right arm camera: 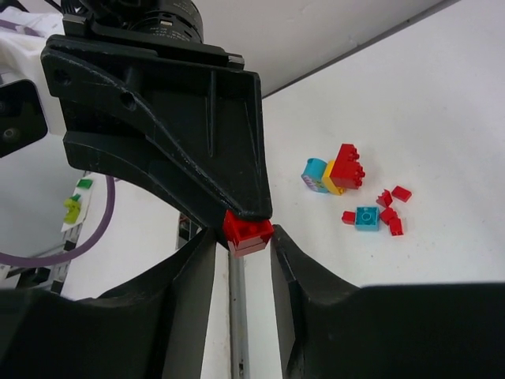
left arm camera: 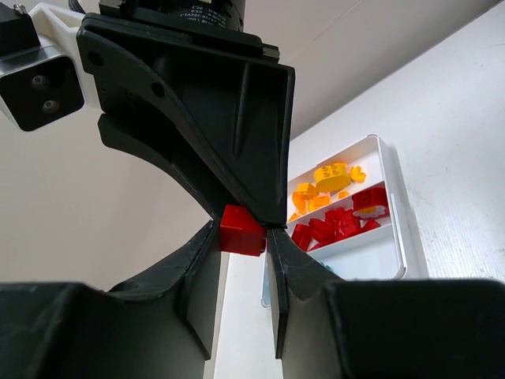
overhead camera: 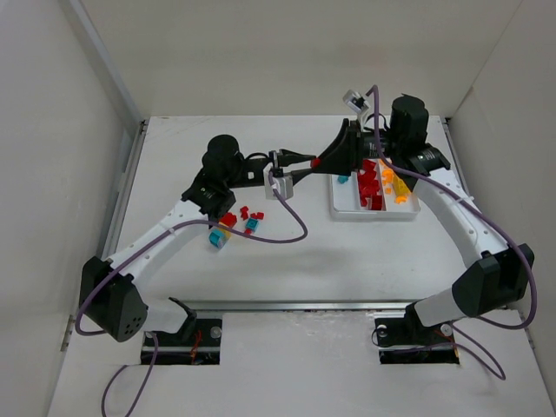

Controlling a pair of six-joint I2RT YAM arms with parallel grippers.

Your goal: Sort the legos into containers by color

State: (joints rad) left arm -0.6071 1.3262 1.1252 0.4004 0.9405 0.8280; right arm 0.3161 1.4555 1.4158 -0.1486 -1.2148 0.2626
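Top external view placed the left gripper (overhead camera: 306, 161) and the right gripper (overhead camera: 324, 161) tip to tip above the table (overhead camera: 287, 269), between the loose legos (overhead camera: 236, 219) and the white tray (overhead camera: 373, 215), with one red brick (overhead camera: 315, 162) at the junction. You could read this as a handover. The loose pile lay on the left arm's side and the tray on the right arm's, so the brick was probably meant to cross over for the red compartment.

Left wrist view gave you what the overhead could not. The left fingers (left arm camera: 197, 260) were drawn in to the brick's width and touched it on both sides, while the right gripper met it from the opposite side, turned crosswise. It also showed you the tray's contents: orange-yellow pieces (left arm camera: 327, 180) in the far compartment and red pieces (left arm camera: 335, 225) in the middle one. The nearest compartment was mostly hidden.

Right wrist view showed the right fingers (right arm camera: 300, 260) narrowed about the same brick, one touching it. You could not tell whether they clamped it. Only this view resolved the loose pile: a stacked cluster (right arm camera: 338, 170), a teal plate (right arm camera: 366, 218) and small red bits.
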